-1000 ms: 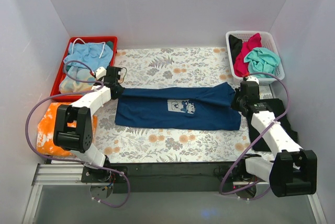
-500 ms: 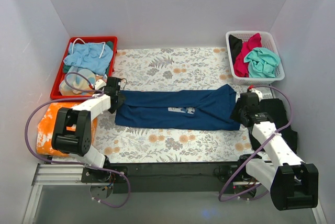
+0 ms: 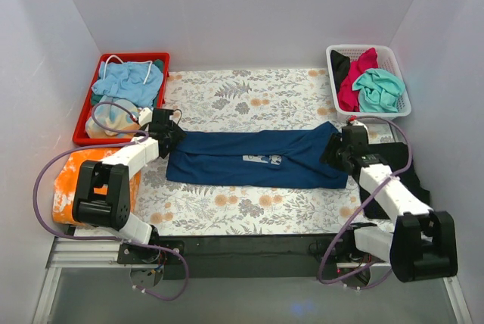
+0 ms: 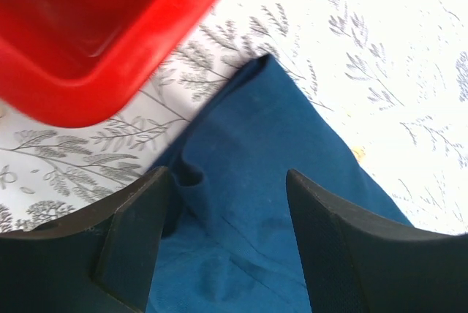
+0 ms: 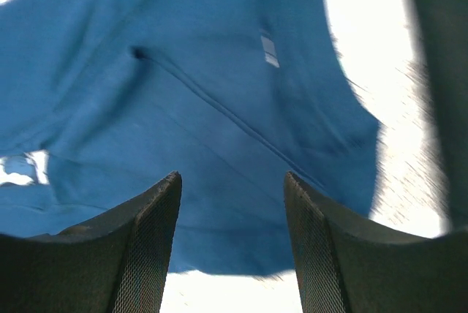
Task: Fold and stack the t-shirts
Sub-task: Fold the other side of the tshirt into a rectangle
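- Navy-blue t-shirt: lying folded into a long band across the floral tabletop, between both arms.
- Left end effector: hovering released, fingers spread at the shirt's left end.
- Right end effector: hovering released at the shirt's right end, grasping nothing.
- Magenta t-shirt and teal t-shirt: sitting in the white basket.

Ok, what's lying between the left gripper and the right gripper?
The navy-blue t-shirt, folded into a long band, spans from the left gripper to the right gripper, seen in the top view.
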### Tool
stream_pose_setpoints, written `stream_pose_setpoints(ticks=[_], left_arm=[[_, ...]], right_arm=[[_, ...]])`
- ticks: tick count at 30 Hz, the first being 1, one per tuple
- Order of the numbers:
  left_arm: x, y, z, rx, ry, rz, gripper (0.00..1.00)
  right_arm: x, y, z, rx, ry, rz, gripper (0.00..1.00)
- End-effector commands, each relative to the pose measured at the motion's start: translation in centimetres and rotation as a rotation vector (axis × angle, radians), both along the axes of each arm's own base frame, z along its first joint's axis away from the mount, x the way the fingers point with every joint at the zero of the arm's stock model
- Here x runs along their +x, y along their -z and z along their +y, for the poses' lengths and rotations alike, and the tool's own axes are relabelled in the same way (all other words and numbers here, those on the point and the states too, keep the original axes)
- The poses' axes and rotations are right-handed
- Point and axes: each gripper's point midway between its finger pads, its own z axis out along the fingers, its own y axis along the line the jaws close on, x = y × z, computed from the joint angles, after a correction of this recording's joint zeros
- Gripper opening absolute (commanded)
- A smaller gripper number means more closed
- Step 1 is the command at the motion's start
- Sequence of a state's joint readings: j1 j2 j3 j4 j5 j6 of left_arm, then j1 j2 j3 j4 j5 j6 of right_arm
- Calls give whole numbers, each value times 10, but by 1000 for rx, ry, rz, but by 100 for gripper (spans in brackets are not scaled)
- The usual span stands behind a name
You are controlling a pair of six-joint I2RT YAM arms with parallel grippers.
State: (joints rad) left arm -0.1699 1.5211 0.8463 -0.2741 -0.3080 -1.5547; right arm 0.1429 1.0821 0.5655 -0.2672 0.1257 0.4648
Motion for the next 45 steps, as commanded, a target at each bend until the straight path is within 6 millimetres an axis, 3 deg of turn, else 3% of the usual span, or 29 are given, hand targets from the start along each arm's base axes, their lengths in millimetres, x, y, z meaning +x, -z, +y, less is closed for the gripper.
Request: stream_pose_setpoints(ticks=[1, 12, 16, 21, 22, 23, 25, 26, 28, 35, 38, 45], left_arm=[[13, -31, -11, -12, 71, -96, 63], [17, -21, -14, -7, 88, -70, 64], [18, -17, -13, -6, 88, -62, 64], [17, -16, -12, 5, 88, -57, 64], [18, -16, -12, 5, 86, -59, 64], [18, -16, -12, 5, 86, -59, 64], [18, -14, -11, 5, 84, -55, 64], [18, -14, -12, 5, 87, -54, 64], [18, -13, -13, 3, 87, -53, 64], [17, -14, -14, -3, 92, -54, 64], [17, -15, -13, -2, 91, -57, 64], [18, -13, -14, -3, 90, -53, 64]], right_arm=[[51, -31, 30, 54, -93, -124, 64], [99, -12, 52, 40, -72, -91, 59], [106, 0, 61, 22, -75, -64, 58], [105, 12, 67, 1, -85, -27, 47], [103, 14, 67, -10, -83, -22, 44], [101, 14, 67, -16, -80, -21, 32], [98, 12, 65, -35, -73, -18, 24], [97, 8, 64, -45, -65, -27, 13], [95, 3, 61, -70, -57, -34, 2], [80, -40, 73, -115, -96, -118, 1], [62, -44, 84, -108, -126, -112, 1], [-1, -15, 96, -68, -110, -48, 1]])
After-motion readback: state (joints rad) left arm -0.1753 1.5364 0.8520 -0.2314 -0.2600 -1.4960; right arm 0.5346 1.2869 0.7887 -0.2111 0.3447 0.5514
